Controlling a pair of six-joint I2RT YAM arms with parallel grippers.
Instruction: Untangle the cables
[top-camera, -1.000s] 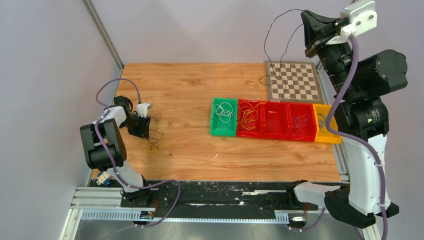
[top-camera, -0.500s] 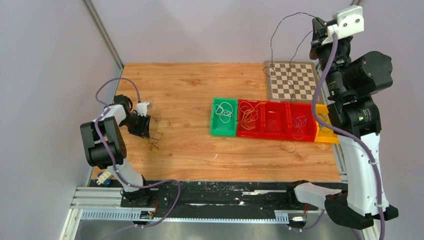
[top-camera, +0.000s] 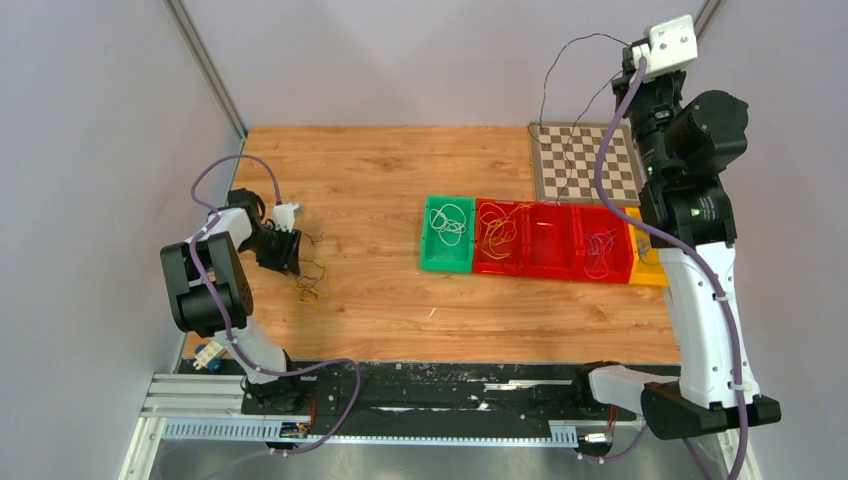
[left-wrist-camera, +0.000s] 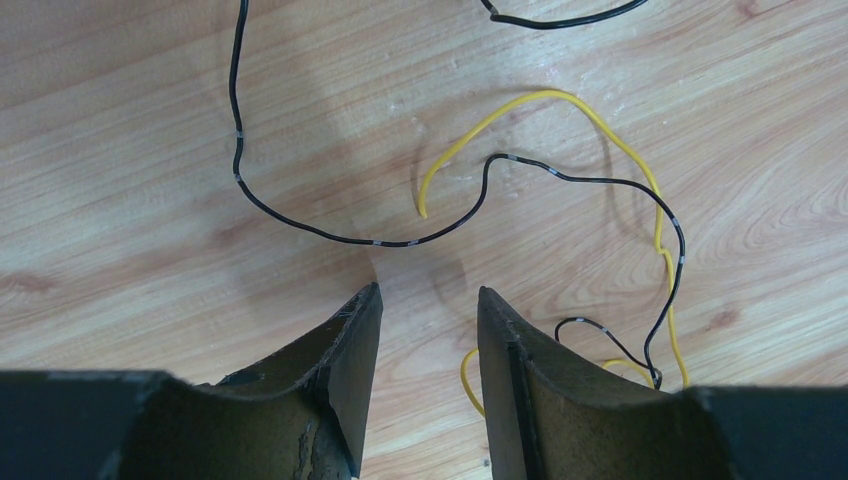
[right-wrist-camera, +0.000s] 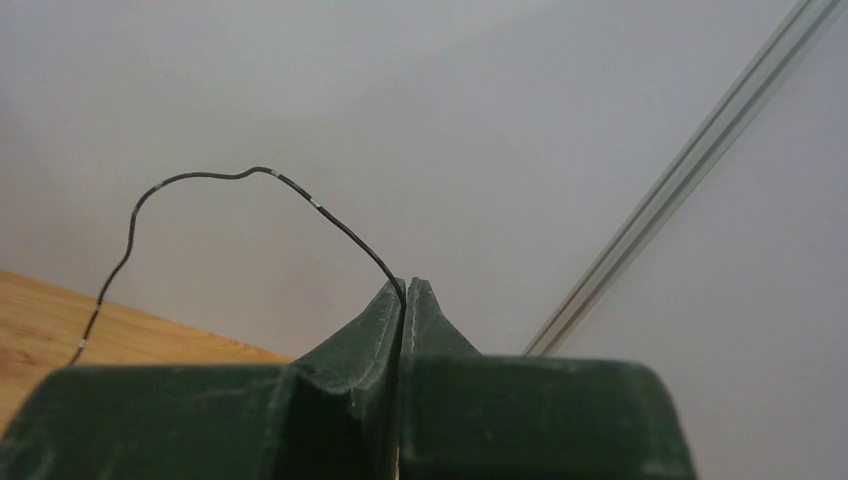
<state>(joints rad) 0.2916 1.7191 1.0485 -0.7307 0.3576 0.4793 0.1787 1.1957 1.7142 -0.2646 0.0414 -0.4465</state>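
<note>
Your loose yellow and dark cables (top-camera: 308, 282) lie on the table (top-camera: 380, 170) at its nine o'clock side, just beside your left fingers (left-wrist-camera: 362, 325), which stand apart and grip nothing. One dark cable (right-wrist-camera: 250, 175) hangs high at one o'clock over the chessboard (top-camera: 585, 165), clamped between your right fingers (right-wrist-camera: 405, 295).

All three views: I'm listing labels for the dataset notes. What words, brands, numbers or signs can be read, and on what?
None: no text can be read in any view.
On the chessboard, the border is too small to tell whether it bears marks.
On the black cable pinched in the right gripper there are plain pale bands, no characters.
</note>
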